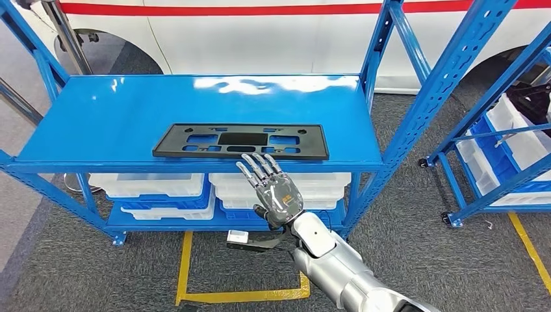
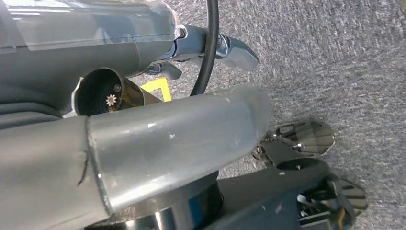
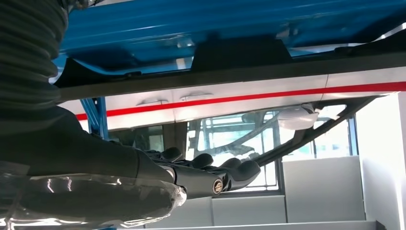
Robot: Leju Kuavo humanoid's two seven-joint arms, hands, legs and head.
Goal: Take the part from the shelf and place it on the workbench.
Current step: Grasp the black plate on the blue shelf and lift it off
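A flat black plastic part [image 1: 240, 141] with several cut-outs lies on the top blue shelf [image 1: 117, 117], near its front edge. My right hand [image 1: 271, 188] is raised in front of that edge, fingers spread and stretched toward the part's front rim, holding nothing. In the right wrist view the dark fingers [image 3: 225, 172] lie apart, with the blue shelf [image 3: 201, 24] and the black part's edge [image 3: 239, 52] close by. The left arm hangs down; its wrist view looks at grey carpet [image 2: 335, 62], and the left hand's fingers can partly be made out there.
White and blue bins [image 1: 156, 188] fill the lower shelf. A second blue rack [image 1: 507, 149] with bins stands at the right. A white vehicle with a red stripe [image 1: 260, 26] is behind the shelf. Yellow tape [image 1: 240, 296] marks the carpet.
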